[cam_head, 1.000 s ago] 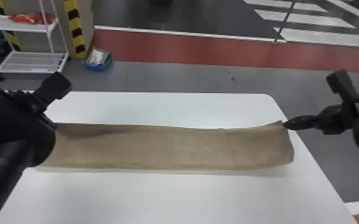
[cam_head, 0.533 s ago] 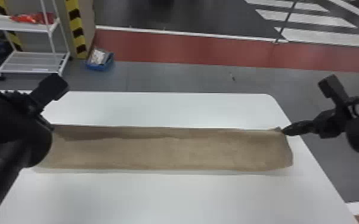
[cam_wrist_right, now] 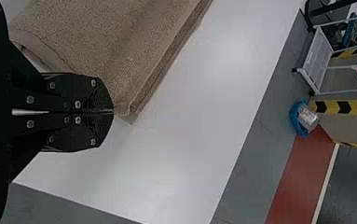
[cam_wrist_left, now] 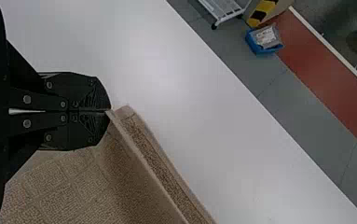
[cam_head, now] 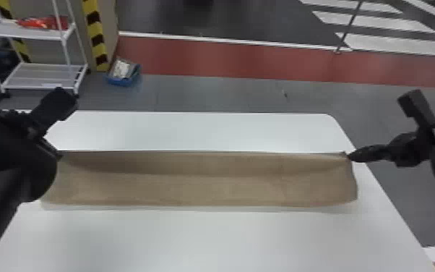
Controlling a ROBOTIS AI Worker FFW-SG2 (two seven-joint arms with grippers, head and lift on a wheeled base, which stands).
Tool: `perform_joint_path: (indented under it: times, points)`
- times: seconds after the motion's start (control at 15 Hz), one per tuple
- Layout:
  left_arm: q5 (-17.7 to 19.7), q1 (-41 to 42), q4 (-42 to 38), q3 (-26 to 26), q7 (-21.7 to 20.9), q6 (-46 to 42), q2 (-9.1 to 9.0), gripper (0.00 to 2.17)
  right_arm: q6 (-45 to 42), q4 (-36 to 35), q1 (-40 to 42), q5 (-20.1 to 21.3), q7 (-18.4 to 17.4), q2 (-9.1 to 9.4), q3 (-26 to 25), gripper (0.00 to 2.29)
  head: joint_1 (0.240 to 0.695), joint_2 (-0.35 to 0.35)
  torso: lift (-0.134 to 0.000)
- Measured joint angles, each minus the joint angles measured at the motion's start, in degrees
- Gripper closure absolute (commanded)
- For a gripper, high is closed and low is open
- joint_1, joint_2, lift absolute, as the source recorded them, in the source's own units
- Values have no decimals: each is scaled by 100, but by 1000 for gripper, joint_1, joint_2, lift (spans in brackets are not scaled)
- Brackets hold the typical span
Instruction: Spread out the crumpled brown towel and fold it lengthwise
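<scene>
Brown towel [cam_head: 206, 188] lies as a long, narrow band across the middle of the head view, on the white table [cam_head: 206, 238]. Spreading looks done, and the lengthwise fold appears nearly complete. At the band's left end the left gripper [cam_head: 60, 154] is at the far corner; at its right end the right gripper [cam_head: 351, 157] is at the other, and the far edge runs almost straight between them.

In the left wrist view, that gripper's fingers are pressed together with a corner at their tips, one layer lying over another, their edges slightly apart.

In the right wrist view, the fingers are likewise closed, seemingly pinching the other corner, again layered. Settling the far edge, letting go and perhaps smoothing appear to be left.
</scene>
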Motion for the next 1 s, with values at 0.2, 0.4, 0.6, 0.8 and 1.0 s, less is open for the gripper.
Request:
perform_joint_path:
  times: [0.2, 0.4, 0.6, 0.8, 1.0]
  points:
    - [3, 0, -7, -18, 6, 0, -20, 1781, -127, -1, -48, -49, -198, 41, 26, 1430, 695, -160, -124]
    - [3, 0, -1, -50, 18, -1, -21, 1781, -179, 146, -165, 15, -399, 62, 131, 1430, 695, -162, -124]
    - [3, 0, 10, -69, 26, -15, -13, 1781, -199, 322, -195, 147, -379, 82, 275, 1430, 695, -157, -124]
    - [2, 1, 13, -82, 32, -24, -19, 1781, -329, 449, -216, 293, -501, 87, 328, 1430, 695, -161, -124]
    - [-1, 1, 30, -94, 44, -35, -29, 1781, -353, 682, -292, 436, -714, 91, 416, 1426, 695, -170, -124]
